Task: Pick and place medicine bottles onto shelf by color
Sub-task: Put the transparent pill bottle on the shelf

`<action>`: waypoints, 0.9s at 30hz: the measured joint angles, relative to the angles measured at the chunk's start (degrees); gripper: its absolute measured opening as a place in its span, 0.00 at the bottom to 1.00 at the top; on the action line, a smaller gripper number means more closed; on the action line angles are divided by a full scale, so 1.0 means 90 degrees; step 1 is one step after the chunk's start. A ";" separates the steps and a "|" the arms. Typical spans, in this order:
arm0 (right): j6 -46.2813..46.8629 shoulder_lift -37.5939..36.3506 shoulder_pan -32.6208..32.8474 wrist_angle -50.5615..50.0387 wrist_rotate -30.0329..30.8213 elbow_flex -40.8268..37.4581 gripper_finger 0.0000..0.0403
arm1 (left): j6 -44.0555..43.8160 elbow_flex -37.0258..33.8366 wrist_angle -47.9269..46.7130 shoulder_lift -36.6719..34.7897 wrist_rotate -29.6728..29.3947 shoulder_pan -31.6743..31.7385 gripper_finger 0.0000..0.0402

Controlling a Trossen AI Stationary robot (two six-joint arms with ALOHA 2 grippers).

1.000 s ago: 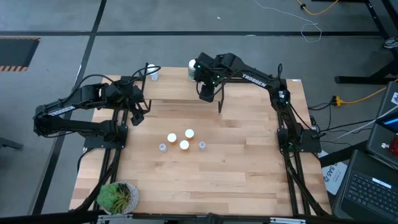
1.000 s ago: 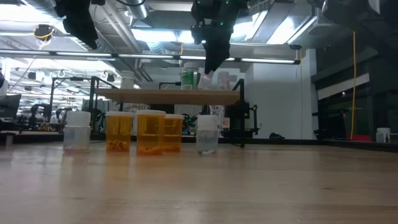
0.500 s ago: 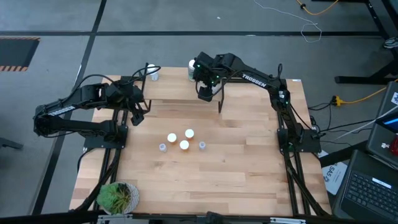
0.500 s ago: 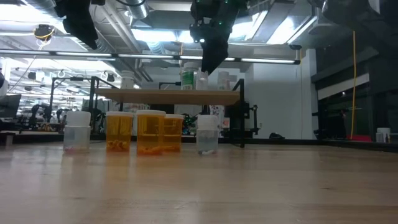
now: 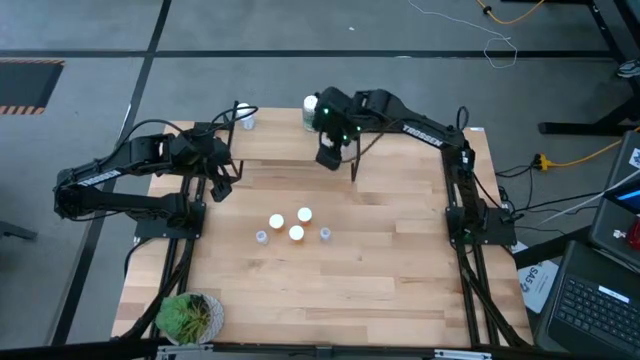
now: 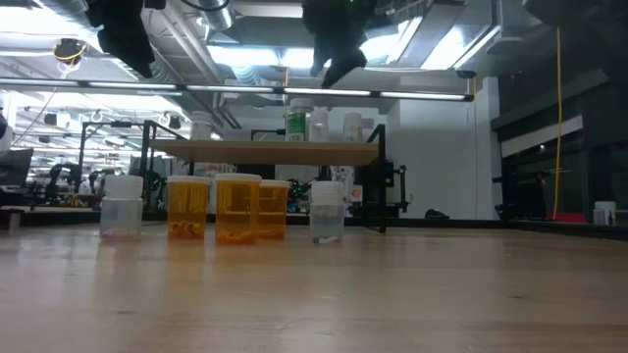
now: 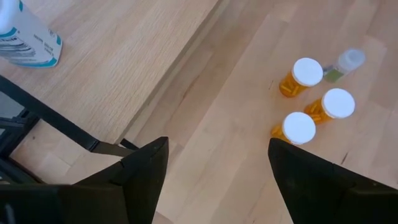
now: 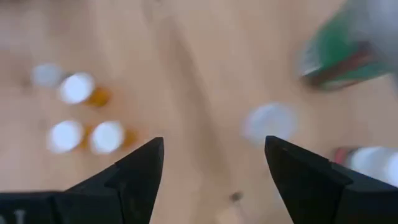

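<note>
Two arms hang over the bench [image 5: 400, 260], and only the right one has changed: its gripper [image 5: 327, 156] has drawn slightly away from the shelf [image 5: 280, 146] toward the bench middle and, in the low view, has lifted clear of the bottles it was hovering over a second ago, fingers [image 8: 140, 171] spread wide and holding nothing. The left gripper [image 5: 222, 183] has not moved; it waits at about 9 o'clock from the bench centre, just in front of the shelf's left legs, fingers [image 7: 146, 168] likewise wide and empty. On the shelf, a white bottle [image 5: 247, 120] stands at its left end, with a blue-printed label too small to read in the left wrist view; at the right end stand the greenish bottle [image 6: 295, 126] with a white cap and two small clear ones [image 6: 318, 126] beside it, now unobstructed in the low view. On the bench near its centre, three orange bottles [image 5: 292, 223] with white caps cluster together, with one tiny clear bottle [image 5: 262, 237] at their 8 o'clock and another [image 5: 326, 234] at their 4 o'clock. A green potted plant [image 5: 190, 317] sits at the bench's 7 o'clock corner. The right arm [image 5: 420, 132] bears white lettering reading TROSSEN. A laptop [image 5: 600, 300] sits off the bench at 4 o'clock.
</note>
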 joint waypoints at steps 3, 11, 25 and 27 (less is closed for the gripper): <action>0.0351 -0.0052 0.0443 -0.0388 -0.0056 0.0000 0.70 | -0.0020 0.0002 -0.0055 0.0000 0.0000 -0.0001 0.68; 0.0474 -0.0057 0.1773 -0.0232 0.0038 -0.0648 0.70 | -0.0069 0.0002 -0.0534 0.0000 0.0000 -0.0001 0.68; 0.1071 -0.0045 0.2653 0.2309 0.1260 -0.3584 0.70 | -0.0217 0.0001 -0.0557 -0.0002 -0.0002 0.0001 0.68; 0.1284 -0.0045 0.2676 0.2398 0.1085 -0.3830 0.70 | -0.0215 0.0001 -0.0556 -0.0002 -0.0002 0.0001 0.68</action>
